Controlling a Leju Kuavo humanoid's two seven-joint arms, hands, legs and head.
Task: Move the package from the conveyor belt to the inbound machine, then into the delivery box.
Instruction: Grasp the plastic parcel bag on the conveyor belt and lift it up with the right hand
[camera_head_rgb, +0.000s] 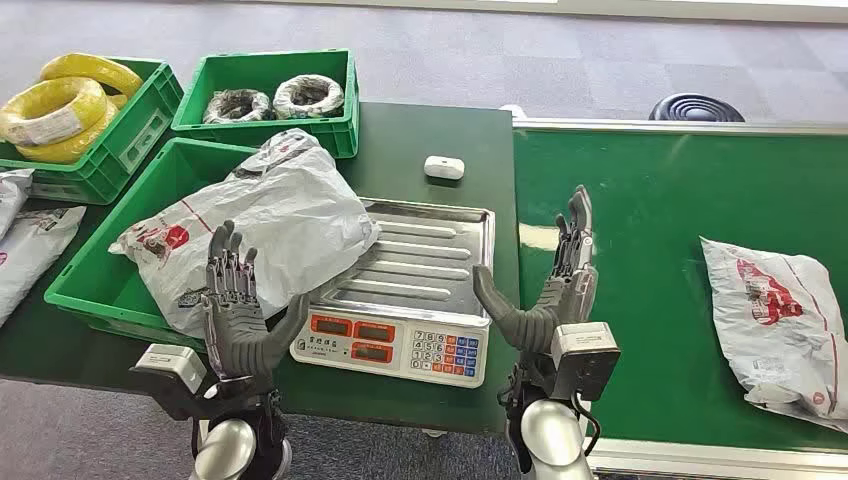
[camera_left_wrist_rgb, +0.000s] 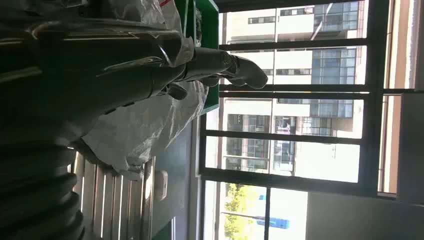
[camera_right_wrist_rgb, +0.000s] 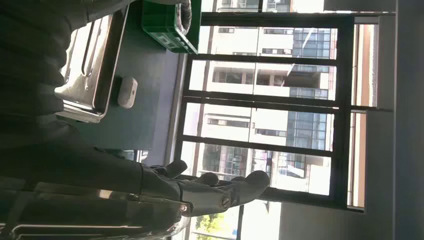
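My left hand (camera_head_rgb: 238, 305) and my right hand (camera_head_rgb: 555, 285) were raised over the near edge of the counter (camera_head_rgb: 440, 130), fingers apart and upright, palms turned inward, and neither held anything. Between them stood the scale (camera_head_rgb: 405, 290), its keypad and displays facing me and its steel tray bare on the right. One white package (camera_head_rgb: 265, 220) lay partly in the green delivery box (camera_head_rgb: 90, 290) and overlapped the tray's left edge, just beyond my left hand. A second white package (camera_head_rgb: 775, 325) lay on the green conveyor belt (camera_head_rgb: 660, 200), well right of my right hand. Farther off sat a small white device (camera_head_rgb: 444, 167) and a green crate of cable coils (camera_head_rgb: 270, 95).
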